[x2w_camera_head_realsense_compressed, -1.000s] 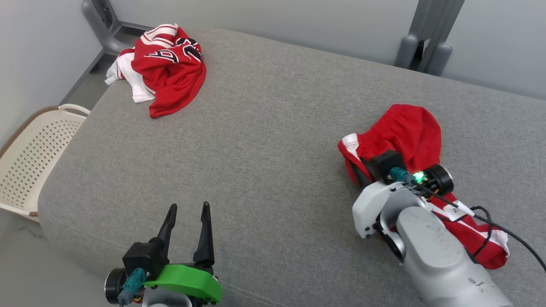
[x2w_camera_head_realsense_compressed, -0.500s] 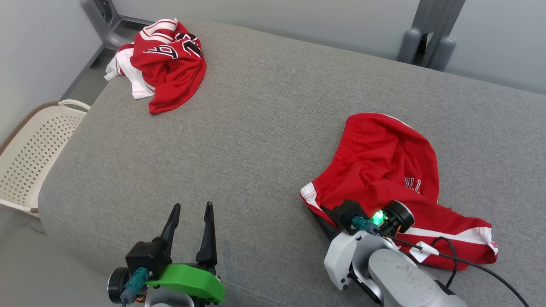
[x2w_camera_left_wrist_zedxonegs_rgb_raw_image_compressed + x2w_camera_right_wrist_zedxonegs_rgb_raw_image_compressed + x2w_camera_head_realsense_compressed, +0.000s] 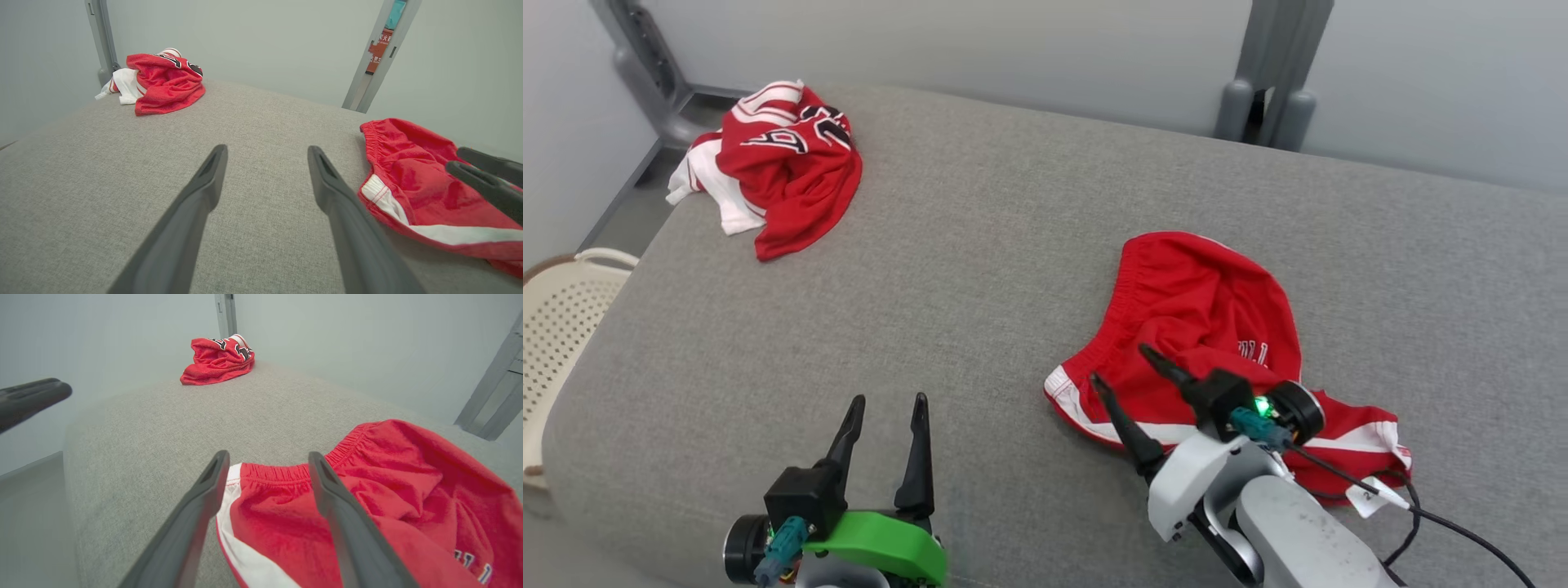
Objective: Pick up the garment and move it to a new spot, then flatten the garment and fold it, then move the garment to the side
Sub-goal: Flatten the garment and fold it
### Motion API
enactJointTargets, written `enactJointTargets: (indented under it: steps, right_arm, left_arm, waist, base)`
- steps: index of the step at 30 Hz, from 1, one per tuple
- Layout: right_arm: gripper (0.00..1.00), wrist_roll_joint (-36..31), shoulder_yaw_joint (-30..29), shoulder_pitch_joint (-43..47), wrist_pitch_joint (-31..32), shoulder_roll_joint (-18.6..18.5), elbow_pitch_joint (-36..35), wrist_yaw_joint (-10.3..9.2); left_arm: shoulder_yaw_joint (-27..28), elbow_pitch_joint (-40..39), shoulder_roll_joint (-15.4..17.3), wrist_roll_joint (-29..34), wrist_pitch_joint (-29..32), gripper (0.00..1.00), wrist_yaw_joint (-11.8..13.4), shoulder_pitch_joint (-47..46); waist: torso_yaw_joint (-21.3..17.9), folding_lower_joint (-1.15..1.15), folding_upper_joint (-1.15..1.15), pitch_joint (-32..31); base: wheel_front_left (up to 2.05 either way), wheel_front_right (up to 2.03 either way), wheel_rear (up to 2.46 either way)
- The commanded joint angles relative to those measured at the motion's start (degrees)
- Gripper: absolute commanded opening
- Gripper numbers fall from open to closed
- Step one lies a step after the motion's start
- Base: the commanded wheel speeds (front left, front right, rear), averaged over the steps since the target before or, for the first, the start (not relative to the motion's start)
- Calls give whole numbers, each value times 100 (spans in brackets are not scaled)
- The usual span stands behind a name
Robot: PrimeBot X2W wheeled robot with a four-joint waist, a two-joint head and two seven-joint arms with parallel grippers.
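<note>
The garment, a pair of red shorts (image 3: 1201, 302) with white side stripes, lies crumpled on the grey cushioned surface (image 3: 1013, 245), right of centre. My right gripper (image 3: 1119, 365) is open, its fingers spread just above the shorts' near-left waistband corner and holding nothing. In the right wrist view that gripper (image 3: 269, 454) straddles the waistband of the shorts (image 3: 388, 490). My left gripper (image 3: 886, 400) is open over bare cushion at the near edge, well left of the shorts. The left wrist view has its gripper (image 3: 267, 148) pointing past the shorts (image 3: 408, 175) on the right.
A second red and white garment, a numbered jersey (image 3: 776, 171), is bunched at the far left corner. A cream perforated basket (image 3: 556, 327) stands on the floor beyond the left edge. Grey posts (image 3: 1274, 82) rise behind the surface. A black cable (image 3: 1421, 506) trails from my right wrist.
My right gripper dragged the shorts toward the near left, then opened and let them go; they now lie spread on the cushion. The head camera has shifted. The left gripper stays open.
</note>
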Motion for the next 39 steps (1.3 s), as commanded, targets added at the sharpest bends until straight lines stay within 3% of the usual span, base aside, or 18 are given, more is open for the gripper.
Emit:
enactJointTargets:
  steps: [1,11,15,27,39]
  right_arm:
    - [100,-85,-211,203,-20,-24,-145,-8]
    - [100,-694,-2242,1388,-20,-19,-1253,-8]
    - [100,-650,-2713,1818,-22,-16,-1587,-8]
    - [100,-534,-2924,2218,-22,-19,-1860,-8]
    - [100,-806,-3100,2089,133,-19,-1541,-8]
  left_arm:
    - [15,24,13,37,-3,100,-23,64]
    - [10,79,13,106,-3,100,-107,141]
    - [3,62,13,43,-3,100,-69,236]
    - [52,33,13,10,-3,100,-55,365]
    - [92,74,13,72,-4,100,-80,238]
  waist:
    - [-335,0,0,-281]
    - [-918,0,0,-650]
    - [-1061,0,0,-730]
    - [-1239,0,0,-770]
    - [-1227,0,0,-587]
  base:
    - [0,0,0]
    - [0,0,0]
    - [0,0,0]
    - [0,0,0]
    - [0,0,0]
